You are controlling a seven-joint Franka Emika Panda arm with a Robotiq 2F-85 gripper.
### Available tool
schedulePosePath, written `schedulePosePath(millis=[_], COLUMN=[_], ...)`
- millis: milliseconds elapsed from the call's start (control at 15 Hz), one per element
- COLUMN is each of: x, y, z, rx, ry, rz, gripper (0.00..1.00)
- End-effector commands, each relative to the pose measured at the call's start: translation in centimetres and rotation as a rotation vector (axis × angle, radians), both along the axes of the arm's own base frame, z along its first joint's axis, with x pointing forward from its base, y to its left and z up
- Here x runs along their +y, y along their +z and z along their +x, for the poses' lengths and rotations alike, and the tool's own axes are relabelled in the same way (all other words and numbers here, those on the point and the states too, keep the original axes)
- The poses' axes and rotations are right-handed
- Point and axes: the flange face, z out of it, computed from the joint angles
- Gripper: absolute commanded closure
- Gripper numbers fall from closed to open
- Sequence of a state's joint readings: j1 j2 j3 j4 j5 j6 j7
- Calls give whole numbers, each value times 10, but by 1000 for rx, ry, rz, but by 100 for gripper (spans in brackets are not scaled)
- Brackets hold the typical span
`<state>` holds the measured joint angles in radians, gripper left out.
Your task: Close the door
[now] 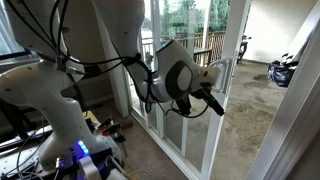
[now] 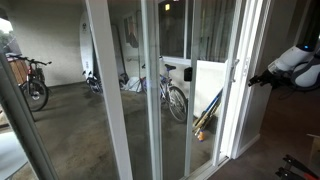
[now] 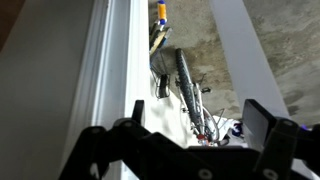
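Observation:
The door is a tall sliding glass panel with a white frame; its edge stile shows in both exterior views (image 1: pixel 226 90) (image 2: pixel 240 90). A white loop handle (image 1: pixel 221 63) sits on that stile. My gripper (image 1: pixel 212 100) (image 2: pixel 254 79) hovers close to the stile, just below the handle. In the wrist view the gripper (image 3: pixel 198 115) is open and empty. Its one finger lies next to the white frame (image 3: pixel 112 60), and the open doorway gap shows between the fingers. I cannot tell whether a finger touches the frame.
The doorway gap (image 1: pixel 260 110) opens onto a concrete patio with a bicycle (image 1: pixel 284 70). Bicycles (image 2: pixel 175 95) (image 2: pixel 32 82) stand outside behind the glass. Fixed white-framed panels (image 2: pixel 108 90) stand beside the door. The robot base and cables (image 1: pixel 70 140) are on a table inside.

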<state>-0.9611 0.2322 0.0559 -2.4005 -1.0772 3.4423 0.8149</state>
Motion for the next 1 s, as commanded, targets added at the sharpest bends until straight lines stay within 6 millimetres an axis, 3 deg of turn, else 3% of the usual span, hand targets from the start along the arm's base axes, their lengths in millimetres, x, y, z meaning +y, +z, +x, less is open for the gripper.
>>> schedulePosePath(millis=[0, 200, 333, 600, 933], x=[57, 93, 106, 113, 99], y=[18, 29, 36, 62, 84], z=[20, 33, 37, 47, 52], rx=[8, -9, -31, -92, -145], ry=[104, 179, 211, 205, 146], rz=[-20, -27, -29, -45, -50], gripper=[0, 0, 0, 0, 0])
